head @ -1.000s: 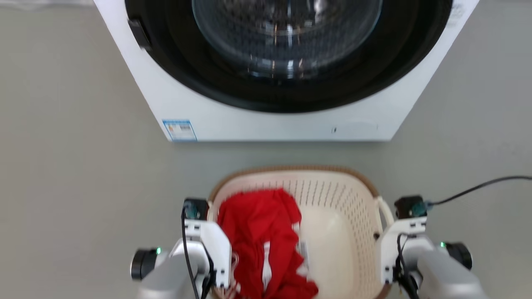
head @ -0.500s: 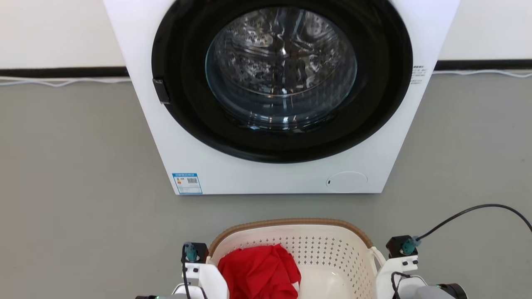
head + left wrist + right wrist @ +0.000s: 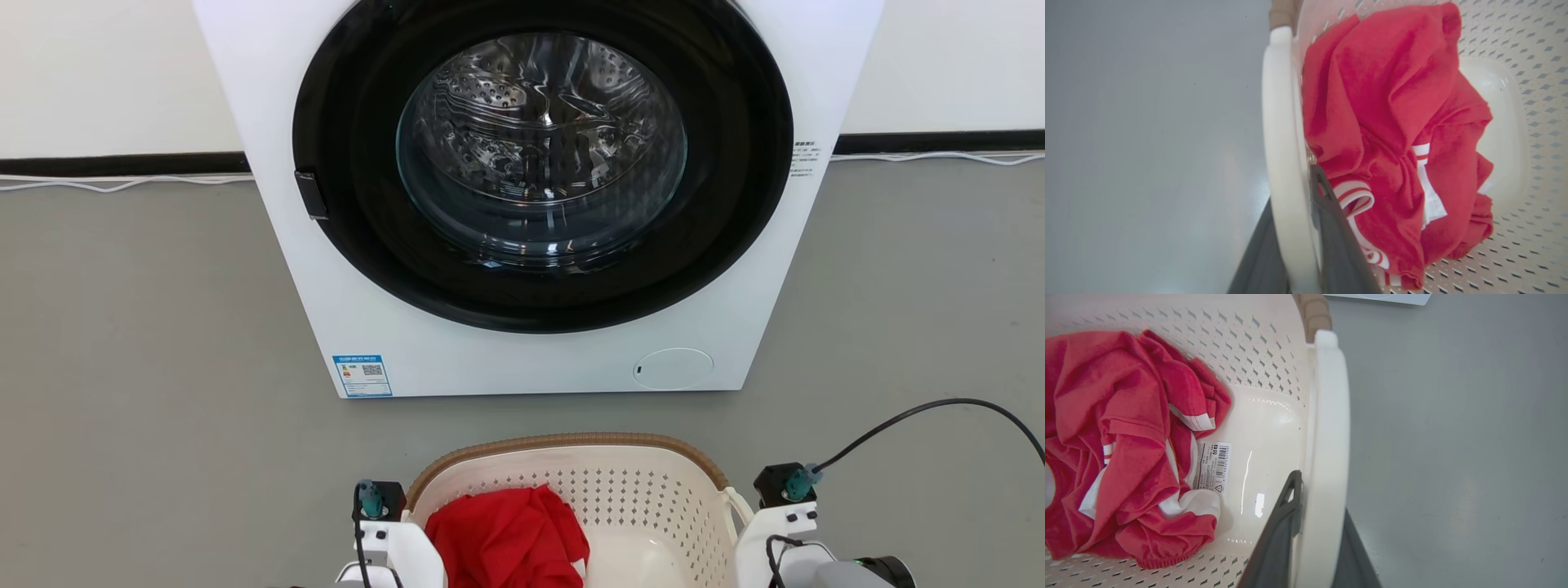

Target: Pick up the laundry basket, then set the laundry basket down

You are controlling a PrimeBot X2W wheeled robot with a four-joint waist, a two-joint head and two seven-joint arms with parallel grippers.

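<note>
the laundry basket point(image 3: 571, 445), with a red garment point(image 3: 506, 539) inside, lies on the near side of the washing machine point(image 3: 408, 327), between both arms. the left gripper point(image 3: 1295, 228) pinches its left handle point(image 3: 1280, 122), and the right gripper point(image 3: 1323, 531) pinches its right handle point(image 3: 1329, 416).

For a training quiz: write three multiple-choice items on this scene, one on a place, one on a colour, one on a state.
1. Where is the laundry basket? A before the washing machine; B atop it; C inside its drum.
2. The garment in the basket is: A blue; B red; C green.
3. The left tool is: A open over the floor; B shut on the garment; C shut on the basket's handle.
A, the machine stands beyond its rim; B, red cloth; C, fingers flank the white loop.
</note>
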